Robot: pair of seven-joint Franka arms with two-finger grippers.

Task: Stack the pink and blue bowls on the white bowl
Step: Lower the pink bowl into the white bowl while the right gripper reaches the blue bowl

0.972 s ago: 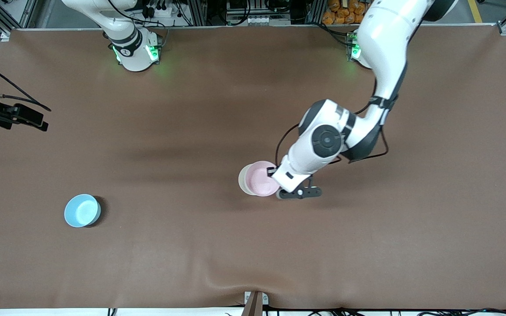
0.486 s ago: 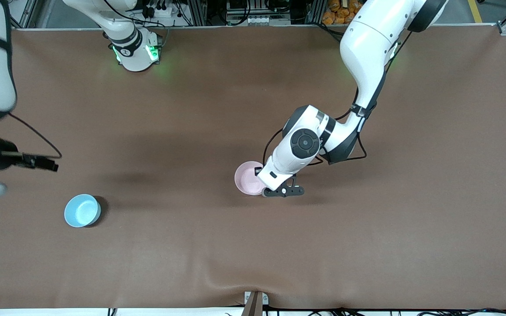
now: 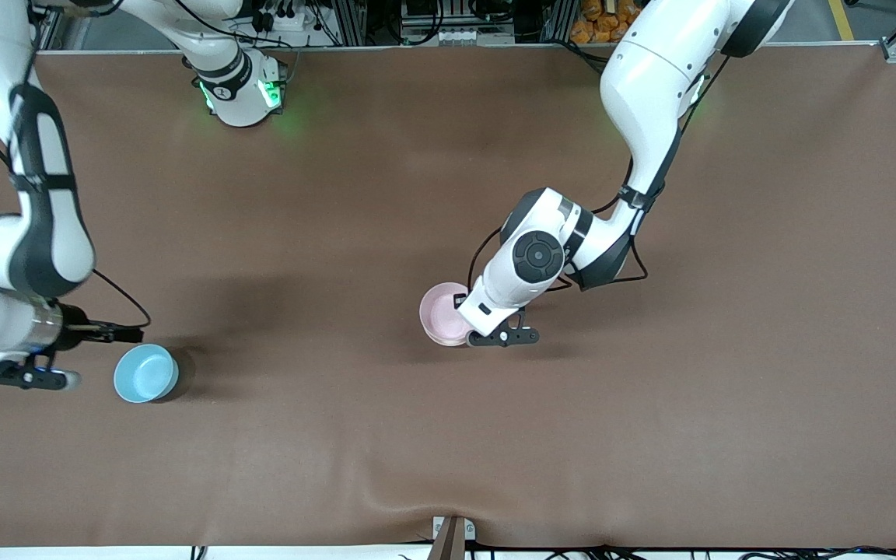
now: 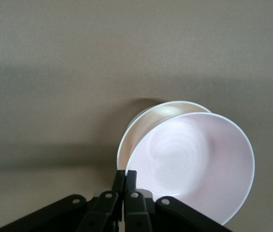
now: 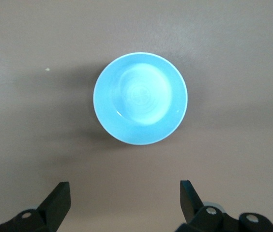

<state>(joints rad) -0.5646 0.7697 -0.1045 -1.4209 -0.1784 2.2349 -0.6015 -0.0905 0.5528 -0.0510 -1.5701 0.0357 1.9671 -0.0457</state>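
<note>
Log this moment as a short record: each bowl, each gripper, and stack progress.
pink bowl: gripped at its rim, tilted into the white bowl
white bowl: on the table mid-table, under the pink bowl
blue bowl: alone, toward the right arm's end
left gripper: shut on the pink bowl's rim
right gripper: open, beside the blue bowl, not touching
stack progress: pink going on, blue not yet picked

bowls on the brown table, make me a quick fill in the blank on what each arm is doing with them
1. The left gripper is shut on the rim of the pale ____ round bowl.
2. That bowl sits tilted in the plain ____ round bowl.
3. The right gripper hangs open beside the light sky ____ round bowl.

Missing words: pink, white, blue
</note>
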